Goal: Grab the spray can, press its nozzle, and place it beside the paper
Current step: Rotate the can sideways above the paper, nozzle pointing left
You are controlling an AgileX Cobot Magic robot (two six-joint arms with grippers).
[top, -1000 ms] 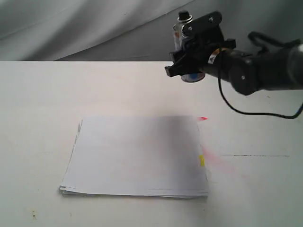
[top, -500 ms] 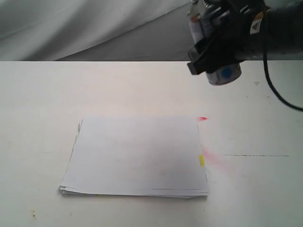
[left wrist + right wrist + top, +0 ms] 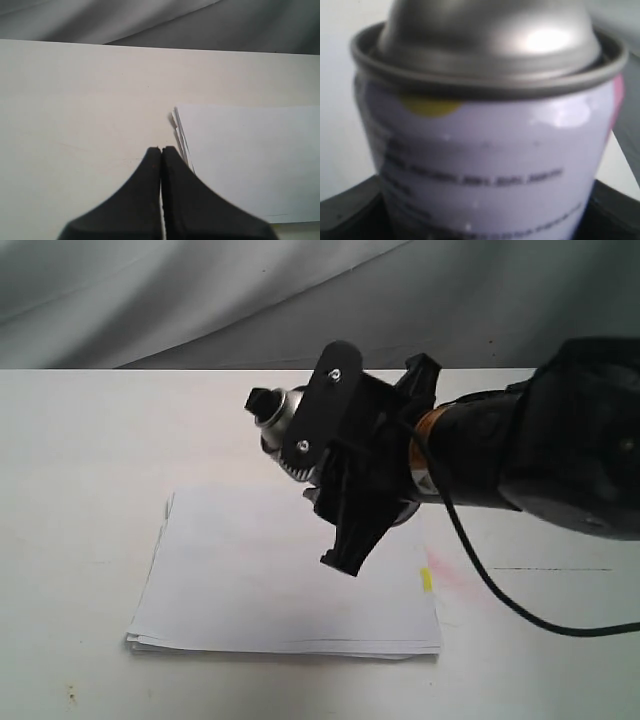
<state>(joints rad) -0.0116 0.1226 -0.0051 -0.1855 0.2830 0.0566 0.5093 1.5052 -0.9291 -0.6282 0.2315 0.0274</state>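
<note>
My right gripper (image 3: 338, 478) is shut on the spray can (image 3: 288, 428) and holds it in the air above the paper (image 3: 240, 580). The can lies tipped on its side, and its black nozzle (image 3: 262, 400) points left. In the right wrist view the can (image 3: 485, 160) fills the frame with its silver dome and white label; the nozzle is cut off there. The paper is a white stack with a yellow tab (image 3: 426, 580) on its right edge. My left gripper (image 3: 161, 149) is shut on nothing, hanging over the table beside the paper's (image 3: 250, 155) corner.
A pink stain (image 3: 456, 580) marks the white table (image 3: 80, 440) just right of the paper. A grey cloth (image 3: 150, 290) hangs behind the table. A black cable (image 3: 500, 595) droops from the right arm.
The right arm has swung from the back right towards the camera and leftwards. The can went from upright to lying on its side over the paper.
</note>
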